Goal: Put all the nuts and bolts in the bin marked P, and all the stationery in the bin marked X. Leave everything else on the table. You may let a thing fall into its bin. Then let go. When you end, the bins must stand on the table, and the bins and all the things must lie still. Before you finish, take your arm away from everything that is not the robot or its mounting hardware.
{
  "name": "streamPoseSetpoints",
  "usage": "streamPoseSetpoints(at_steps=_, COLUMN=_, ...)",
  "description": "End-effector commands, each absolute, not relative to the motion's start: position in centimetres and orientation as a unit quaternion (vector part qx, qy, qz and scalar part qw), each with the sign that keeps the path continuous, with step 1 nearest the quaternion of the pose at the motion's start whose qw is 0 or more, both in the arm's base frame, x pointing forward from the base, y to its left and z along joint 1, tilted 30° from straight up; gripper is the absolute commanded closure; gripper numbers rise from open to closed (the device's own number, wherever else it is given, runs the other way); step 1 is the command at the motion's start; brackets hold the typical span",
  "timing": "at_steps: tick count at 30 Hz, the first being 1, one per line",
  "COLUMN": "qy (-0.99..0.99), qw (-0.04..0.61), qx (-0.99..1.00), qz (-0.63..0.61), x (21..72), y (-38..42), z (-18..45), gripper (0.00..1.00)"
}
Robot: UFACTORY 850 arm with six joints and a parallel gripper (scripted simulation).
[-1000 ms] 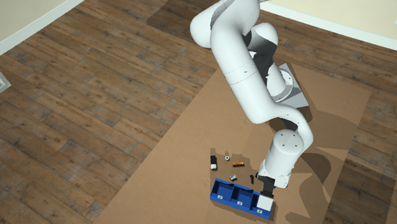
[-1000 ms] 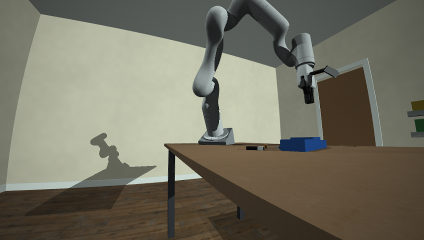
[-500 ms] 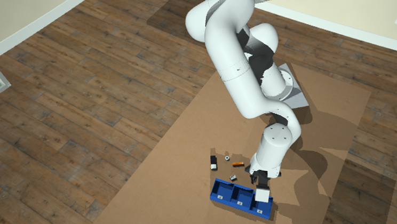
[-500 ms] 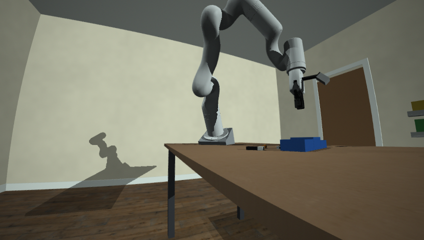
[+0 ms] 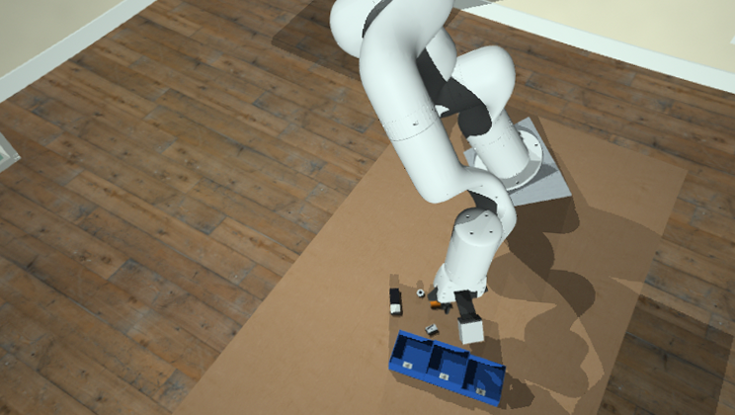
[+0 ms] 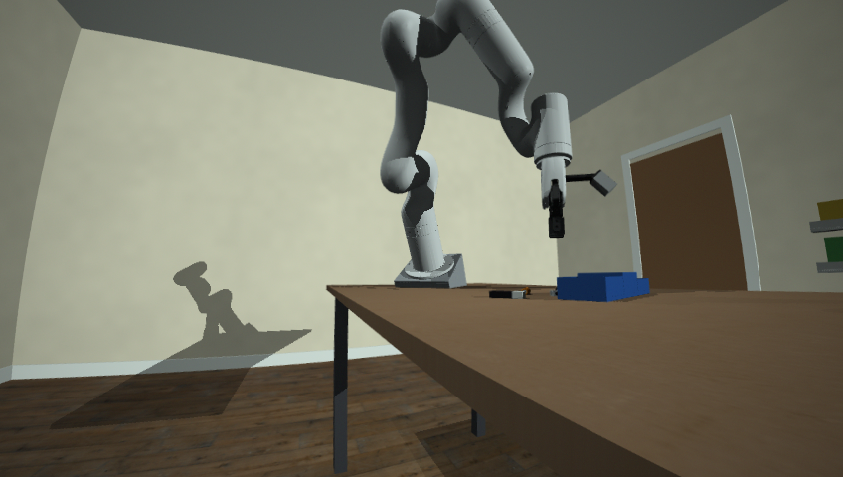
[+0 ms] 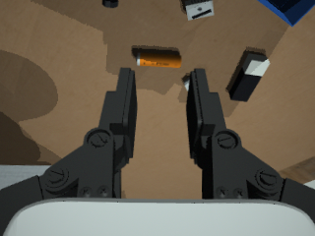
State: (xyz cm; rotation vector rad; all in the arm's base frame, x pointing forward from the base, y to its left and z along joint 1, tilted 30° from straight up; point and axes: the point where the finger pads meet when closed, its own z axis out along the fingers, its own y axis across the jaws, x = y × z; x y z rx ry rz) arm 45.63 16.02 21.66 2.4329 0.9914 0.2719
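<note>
My gripper (image 7: 161, 88) is open and empty, high above the table; it also shows in the exterior view (image 6: 555, 229). Below its fingertips lies an orange cylinder (image 7: 157, 59), also seen from above (image 5: 436, 305). A small ring-shaped nut (image 5: 419, 293) lies beside it, mostly hidden behind my right finger in the wrist view. A small grey-and-white item (image 7: 197, 4) lies near the blue three-compartment bin (image 5: 446, 367). A black-and-white block (image 7: 248, 75) lies to the right.
The bin stands on the table with small labels on its compartments; the letters are too small to read. The arm's base (image 5: 517, 158) is at the far end of the table. The wrist camera housing (image 5: 471, 331) hangs over the table beside the bin.
</note>
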Motion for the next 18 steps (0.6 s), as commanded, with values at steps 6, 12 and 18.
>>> streamPoseSetpoints(at_steps=6, qy=0.471, qw=0.258, qx=0.841, qz=0.07, x=43.8, y=8.7, z=19.8, gripper=0.67)
streamPoseSetpoints(at_steps=12, qy=0.531, qw=0.263, qx=0.804, qz=0.049, x=42.6, y=4.4, z=18.8, gripper=0.67)
streamPoseSetpoints(at_steps=18, qy=0.583, qw=0.266, qx=0.767, qz=0.029, x=41.7, y=1.7, z=18.9, gripper=0.67)
